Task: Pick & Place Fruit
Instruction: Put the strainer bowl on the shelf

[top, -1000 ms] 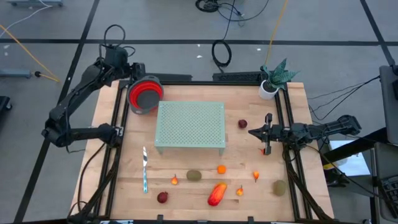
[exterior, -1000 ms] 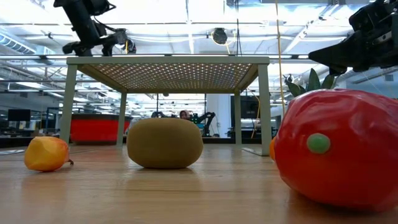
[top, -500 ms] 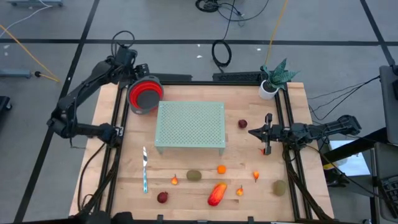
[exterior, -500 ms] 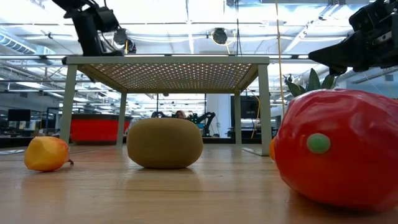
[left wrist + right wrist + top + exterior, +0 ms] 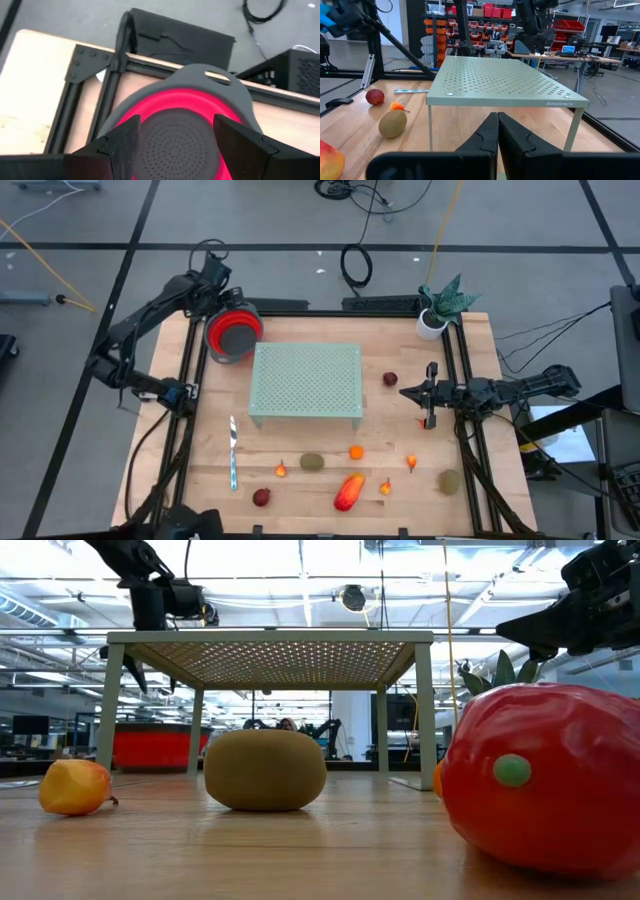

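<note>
The toy fruits lie on the near half of the table. They include a dark-red round one [image 5: 262, 497], a brown-green oval [image 5: 313, 462], an orange piece [image 5: 356, 451] and the long red-orange piece [image 5: 348, 491]. A second oval [image 5: 449, 479] lies near the right rail, and another dark-red one [image 5: 390, 379] lies right of the stand. My left gripper [image 5: 222, 300] hangs open above the red bowl [image 5: 233, 332] at the far left corner. In its wrist view the left gripper [image 5: 177, 150] has a finger on either side of the bowl [image 5: 180, 107] and touches nothing. My right gripper [image 5: 405, 391] is shut and holds nothing; it hovers right of the green stand, seen again [image 5: 497, 131] in its own wrist view.
A green perforated stand [image 5: 307, 380] on four legs fills the table's middle. A slim silver knife [image 5: 233, 452] lies near the left side. A potted plant [image 5: 440, 305] stands at the far right corner. Black rails [image 5: 190, 410] run along both sides of the table.
My left arm has lowered its gripper toward the red bowl, tipping it downward. The right arm and the fruits have kept still.
</note>
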You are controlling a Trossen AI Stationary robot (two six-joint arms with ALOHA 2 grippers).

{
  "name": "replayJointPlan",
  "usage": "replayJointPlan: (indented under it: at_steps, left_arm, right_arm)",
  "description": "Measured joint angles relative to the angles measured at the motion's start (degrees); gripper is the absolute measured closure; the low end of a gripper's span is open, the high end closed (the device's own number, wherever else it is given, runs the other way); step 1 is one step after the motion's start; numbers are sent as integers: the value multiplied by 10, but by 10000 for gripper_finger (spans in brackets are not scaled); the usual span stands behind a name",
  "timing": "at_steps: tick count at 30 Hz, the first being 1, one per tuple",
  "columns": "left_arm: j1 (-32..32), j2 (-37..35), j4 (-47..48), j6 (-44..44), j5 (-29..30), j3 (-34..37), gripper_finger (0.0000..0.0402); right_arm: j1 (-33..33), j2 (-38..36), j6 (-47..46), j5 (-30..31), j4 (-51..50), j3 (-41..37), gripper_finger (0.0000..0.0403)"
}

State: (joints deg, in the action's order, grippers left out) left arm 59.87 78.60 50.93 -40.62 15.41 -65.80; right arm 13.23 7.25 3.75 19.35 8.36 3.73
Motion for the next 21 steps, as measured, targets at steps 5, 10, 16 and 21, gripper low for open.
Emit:
replayJointPlan:
  at_steps: [5, 10, 16, 21]
  left_arm:
    - [-1, 25, 0, -25, 24, 0, 151]
    - [-6, 38, -2, -37, 48, 0, 151]
    - [-8, 59, 72, -107, -24, 0, 151]
    - [-15, 61, 163, -111, -62, 0, 151]
  right_arm:
    - [0, 0, 0, 0, 0, 0, 399]
    - [0, 0, 0, 0, 0, 0, 399]
    - [0, 0, 1, 0, 0, 0, 399]
    - [0, 0, 2, 0, 0, 0, 399]
